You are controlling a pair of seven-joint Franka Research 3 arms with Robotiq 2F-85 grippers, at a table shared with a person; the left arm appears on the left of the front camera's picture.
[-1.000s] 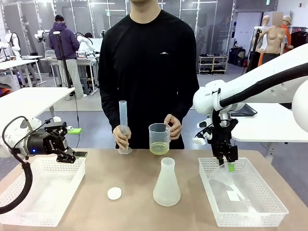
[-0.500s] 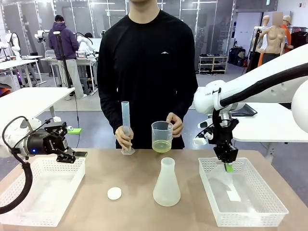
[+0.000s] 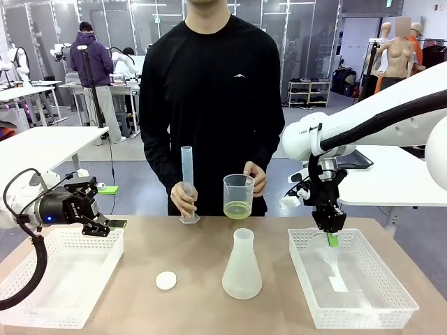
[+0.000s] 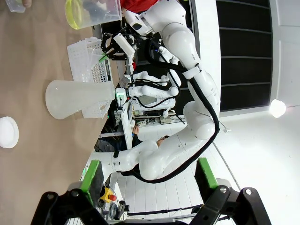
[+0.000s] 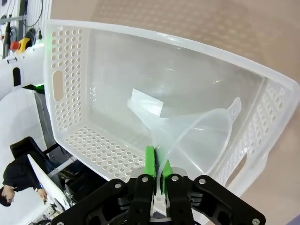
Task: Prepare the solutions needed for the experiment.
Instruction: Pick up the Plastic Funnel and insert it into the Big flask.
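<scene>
A large hall with glass partitions and further white work tables is seen behind a person (image 3: 209, 105) in a black top, who stands at the far side. The tan table (image 3: 188, 258) takes up the near ground, its surface smooth and matt. Two white perforated baskets are set on it, the left basket (image 3: 49, 314) and the right basket (image 3: 367, 317) at opposite ends. An empty conical flask (image 3: 242, 269) stands upright between them, near the middle. A beaker (image 3: 238, 195) is held above the far edge in one hand (image 3: 255, 178); the solutions (image 3: 237, 209) lie in it as a shallow yellow-green layer. A tall graduated cylinder (image 3: 187, 183) is steadied upright on the table by the other hand (image 3: 183, 199). A clear funnel (image 5: 197, 140) is still inside the right basket, the right gripper (image 3: 332, 241) having its fingers clamped on the funnel's wall. The left gripper (image 3: 112, 206) hangs above the left basket's far rim with its fingers wide apart. A small white disc (image 3: 166, 280) lies flat to the left of the flask.
</scene>
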